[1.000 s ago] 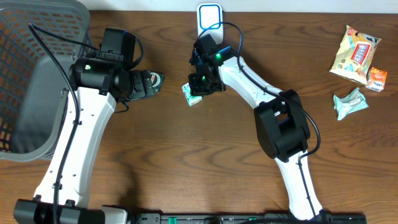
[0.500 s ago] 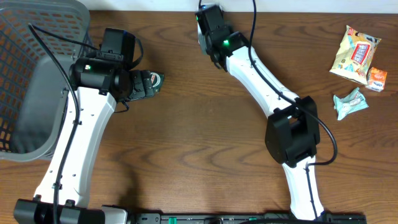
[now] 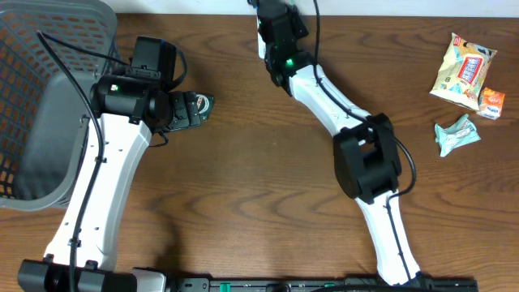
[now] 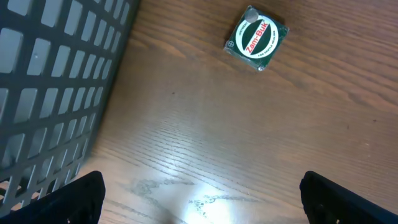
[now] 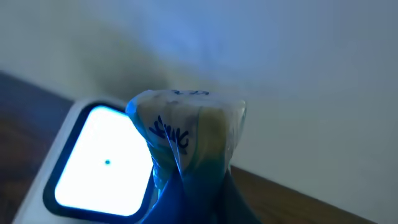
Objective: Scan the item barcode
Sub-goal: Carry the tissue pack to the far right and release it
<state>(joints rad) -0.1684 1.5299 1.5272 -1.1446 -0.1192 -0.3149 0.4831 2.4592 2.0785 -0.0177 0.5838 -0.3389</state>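
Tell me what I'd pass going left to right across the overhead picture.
Grey basket, green tin, right arm, yellow snack bag, small orange box. Left out: the left arm, which spans basket to tin, and the pale wrapper, straight below the snack bag.

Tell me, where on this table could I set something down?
Bare wood lies between the left arm and the right arm, and again between the right arm and the snack packets. It is crowded by the basket and Zam-Buk tin, and at the scanner.
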